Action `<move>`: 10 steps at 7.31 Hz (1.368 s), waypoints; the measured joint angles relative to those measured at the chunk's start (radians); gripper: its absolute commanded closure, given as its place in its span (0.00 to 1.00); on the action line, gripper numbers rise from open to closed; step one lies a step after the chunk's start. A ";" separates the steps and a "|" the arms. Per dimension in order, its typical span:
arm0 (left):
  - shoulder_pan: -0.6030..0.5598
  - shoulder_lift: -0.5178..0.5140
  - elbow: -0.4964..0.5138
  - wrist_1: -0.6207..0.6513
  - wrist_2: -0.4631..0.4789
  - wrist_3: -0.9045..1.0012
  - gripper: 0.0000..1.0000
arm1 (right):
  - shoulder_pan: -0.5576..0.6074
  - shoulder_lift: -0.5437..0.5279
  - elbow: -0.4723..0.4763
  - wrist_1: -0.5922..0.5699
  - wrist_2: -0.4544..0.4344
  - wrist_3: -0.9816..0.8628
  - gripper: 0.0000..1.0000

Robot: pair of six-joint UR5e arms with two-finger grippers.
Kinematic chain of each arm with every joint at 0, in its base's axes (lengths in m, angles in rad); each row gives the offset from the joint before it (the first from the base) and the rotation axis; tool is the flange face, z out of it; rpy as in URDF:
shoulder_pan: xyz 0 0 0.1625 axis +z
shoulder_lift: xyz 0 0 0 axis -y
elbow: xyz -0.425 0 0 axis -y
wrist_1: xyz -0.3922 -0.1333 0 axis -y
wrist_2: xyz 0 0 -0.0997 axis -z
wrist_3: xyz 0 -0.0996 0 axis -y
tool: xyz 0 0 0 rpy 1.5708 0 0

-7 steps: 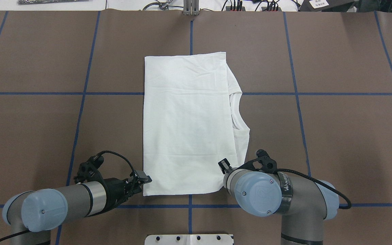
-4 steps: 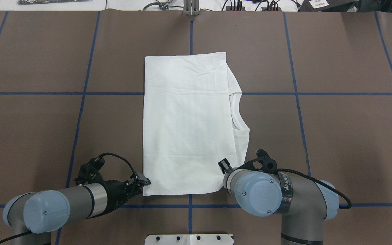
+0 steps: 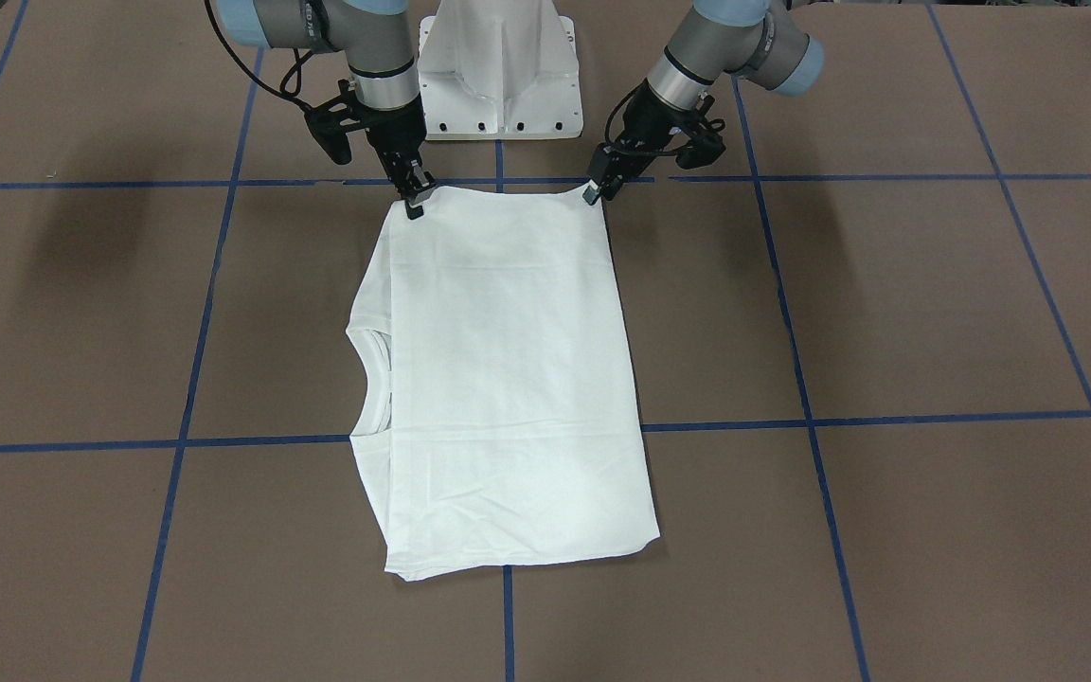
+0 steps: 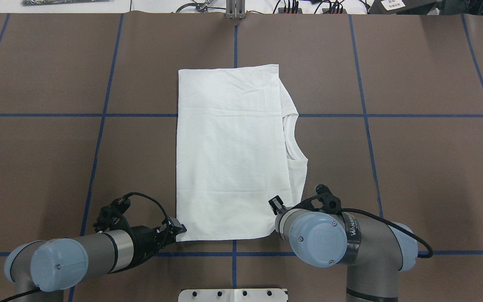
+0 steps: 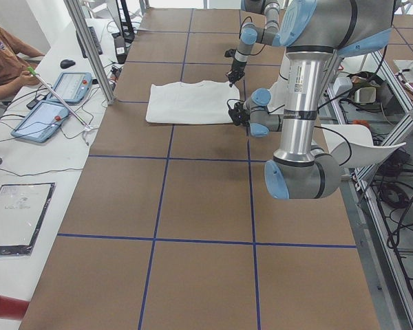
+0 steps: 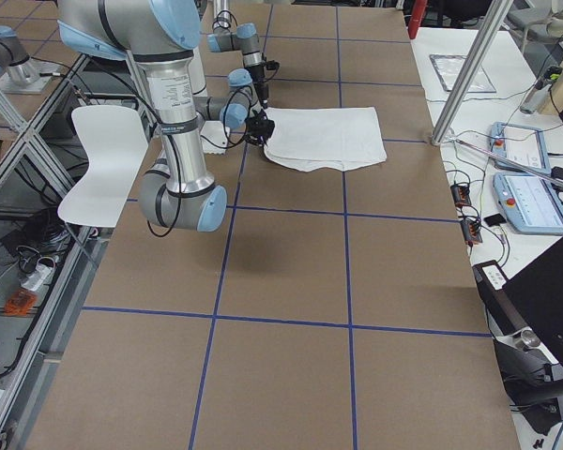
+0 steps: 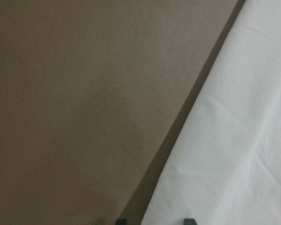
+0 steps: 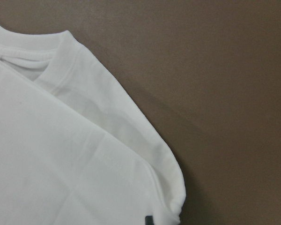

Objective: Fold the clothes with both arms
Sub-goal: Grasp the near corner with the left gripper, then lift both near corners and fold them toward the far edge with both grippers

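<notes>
White T-shirt (image 4: 229, 159) is lying flat on the brown table (image 4: 413, 167), folded into a long rectangle, with its collar (image 4: 288, 138) peeking out along the robot's right side. Both arms are reaching low to the edge nearest the base. Left gripper (image 4: 177, 228) is sitting at the near-left corner, fingers apart and straddling the cloth's edge, not pinching. Right gripper (image 3: 413, 201) is sitting at the near-right corner, tips together, clamping the doubled fabric there.

Bright, even light from above, faint soft shadows, wrist views slightly blurred.
</notes>
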 measured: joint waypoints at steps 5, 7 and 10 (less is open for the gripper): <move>0.013 -0.003 -0.006 0.000 0.000 -0.001 1.00 | 0.000 0.000 0.000 0.000 0.000 0.000 1.00; 0.012 -0.002 -0.018 0.000 0.000 0.000 1.00 | -0.001 -0.001 0.001 0.000 0.000 0.000 1.00; 0.029 0.013 -0.118 0.001 0.001 -0.016 1.00 | -0.031 -0.053 0.076 -0.001 -0.002 0.011 1.00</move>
